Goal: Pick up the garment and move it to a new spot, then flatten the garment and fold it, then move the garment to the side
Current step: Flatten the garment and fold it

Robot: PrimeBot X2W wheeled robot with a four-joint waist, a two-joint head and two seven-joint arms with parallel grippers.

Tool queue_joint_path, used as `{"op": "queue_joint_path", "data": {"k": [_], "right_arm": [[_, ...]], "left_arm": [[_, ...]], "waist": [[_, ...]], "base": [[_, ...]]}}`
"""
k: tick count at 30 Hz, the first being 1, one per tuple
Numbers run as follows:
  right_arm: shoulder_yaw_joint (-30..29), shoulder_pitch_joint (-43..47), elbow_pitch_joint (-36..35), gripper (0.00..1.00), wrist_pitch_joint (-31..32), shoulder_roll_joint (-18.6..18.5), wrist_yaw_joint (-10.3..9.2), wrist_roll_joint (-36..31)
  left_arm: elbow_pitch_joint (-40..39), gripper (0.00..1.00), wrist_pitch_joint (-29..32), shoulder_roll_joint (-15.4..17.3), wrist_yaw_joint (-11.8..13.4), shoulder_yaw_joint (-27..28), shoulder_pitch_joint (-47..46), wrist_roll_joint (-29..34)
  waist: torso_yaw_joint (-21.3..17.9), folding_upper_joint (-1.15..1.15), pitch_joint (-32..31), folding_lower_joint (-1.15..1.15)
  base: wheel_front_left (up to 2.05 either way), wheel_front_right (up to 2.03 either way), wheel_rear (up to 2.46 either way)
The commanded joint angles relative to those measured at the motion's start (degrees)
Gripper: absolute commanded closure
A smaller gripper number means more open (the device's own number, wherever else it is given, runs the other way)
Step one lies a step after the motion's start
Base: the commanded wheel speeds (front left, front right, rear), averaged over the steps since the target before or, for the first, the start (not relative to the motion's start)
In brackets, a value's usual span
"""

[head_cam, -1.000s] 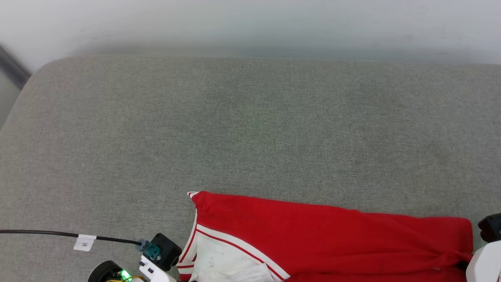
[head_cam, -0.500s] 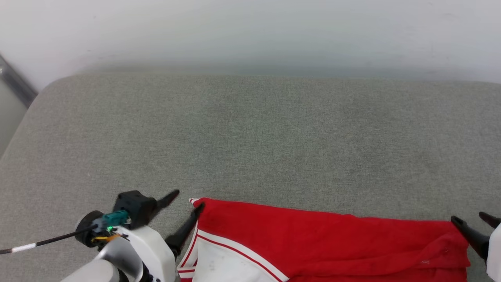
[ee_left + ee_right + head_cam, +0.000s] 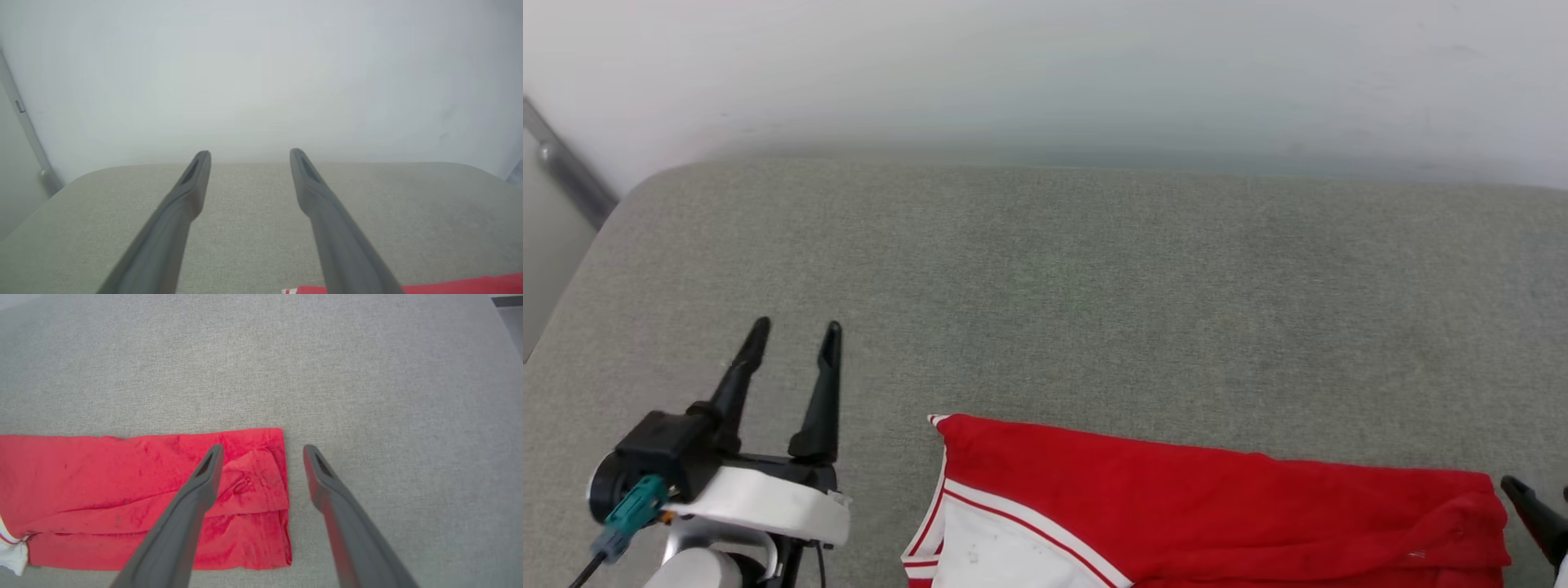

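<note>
The garment (image 3: 1217, 506) lies folded into a long red band on the grey cushion, its white sleeve and striped trim at the left end. No lettering shows. My left gripper (image 3: 796, 329) is open, left of the garment's left corner and apart from it. In the left wrist view its fingers (image 3: 250, 154) point at the wall, with a strip of the garment (image 3: 470, 283) at the bottom right. My right gripper (image 3: 263, 449) is open above the garment's (image 3: 122, 490) right end with nothing between its fingers. In the head view it (image 3: 1542, 490) sits at the right edge.
The grey cushion (image 3: 1094, 286) reaches back to a white wall (image 3: 1045, 65). A metal strip (image 3: 564, 163) runs down the wall at the far left, beyond the cushion's rounded left corner. A cable with a teal plug (image 3: 629, 506) hangs from my left wrist.
My left gripper has left the garment's left corner and swung left and forward, now open. The right gripper has risen. The garment stays flat; the camera shifted slightly.
</note>
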Motion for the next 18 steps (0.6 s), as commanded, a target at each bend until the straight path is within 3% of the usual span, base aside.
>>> {"op": "queue_joint_path", "data": {"k": [1,8,13,18], "right_arm": [[-1.7,0.9,0.8,0.00,0.2,2.5,-0.03,-0.6],[-7.0,1.1,7.5,0.00,-3.3,9.3,-0.03,-4.0],[-8.6,0.5,14.1,0.00,-6.6,10.7,-0.03,-4.1],[-7.2,-0.2,19.3,0.00,-8.2,11.0,-0.03,-2.1]], "left_arm": [[-1.3,0.00,-0.4,-2.6,-0.7,4.4,2.8,3.0],[-4.5,0.00,-0.3,-11.2,-7.7,18.1,8.5,12.6],[-3.6,0.00,-0.3,-15.0,-13.5,22.5,10.0,17.5],[-2.6,0.00,-0.3,-18.5,-17.5,25.8,10.6,20.4]], "waist": [[0.6,0.00,0.4,0.00],[2.4,0.00,1.5,0.00],[3.3,0.00,2.5,0.00],[3.7,0.00,3.4,0.00]], "base": [[0.00,0.00,0.00],[0.00,0.00,0.00],[0.00,0.00,0.00],[0.00,0.00,0.00]]}}
